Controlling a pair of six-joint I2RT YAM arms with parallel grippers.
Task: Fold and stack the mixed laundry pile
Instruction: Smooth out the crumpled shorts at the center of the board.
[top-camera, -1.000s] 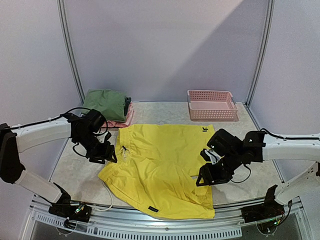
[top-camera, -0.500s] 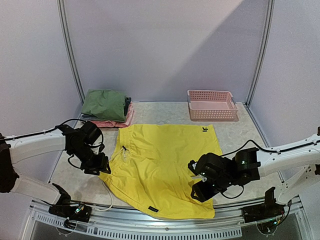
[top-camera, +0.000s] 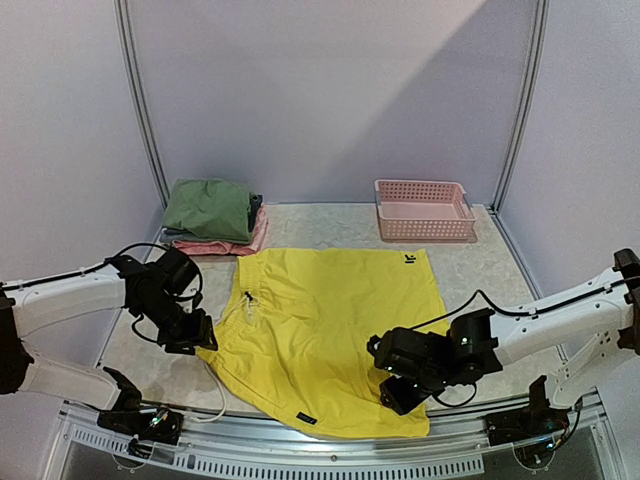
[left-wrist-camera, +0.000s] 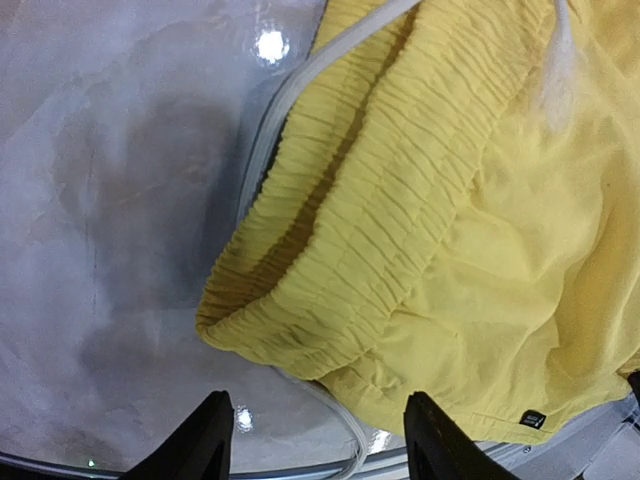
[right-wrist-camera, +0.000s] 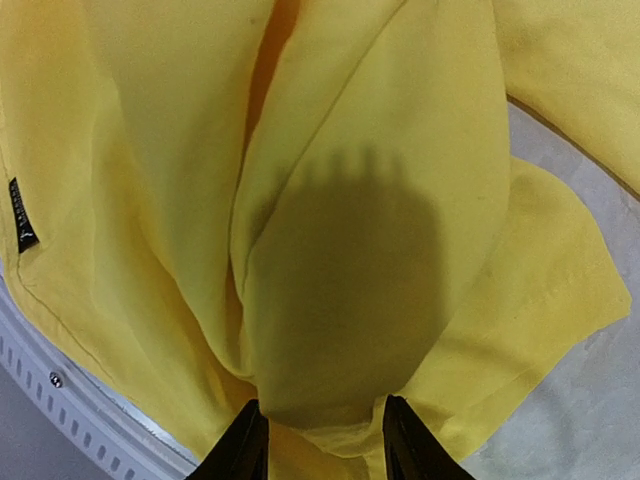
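no fold of the yellow shorts (top-camera: 320, 320) in hand yet; right end effector (right-wrist-camera: 322, 432) closing on cloth, left end effector (left-wrist-camera: 315, 425) released.
the shorts lay spread across the middle of the counter (top-camera: 480, 270), waist toward the left arm. the right end effector was closing, fingers still apart, about a gathered fold near the near-right leg hem, the fabric drawn into creases toward its fingers. the left end effector hung with fingers apart just beside the elastic waistband (left-wrist-camera: 370, 200), nothing between them. the olive-green shirt (top-camera: 208, 207) sat folded on a pink garment (top-camera: 245, 243) at the far left, well apart from the pink basket (top-camera: 425, 210). judged step: taking hold of both ends for the first fold. next move would call for the left end effector to close on the waistband corner, then both to lift and carry the near edge over evenly.
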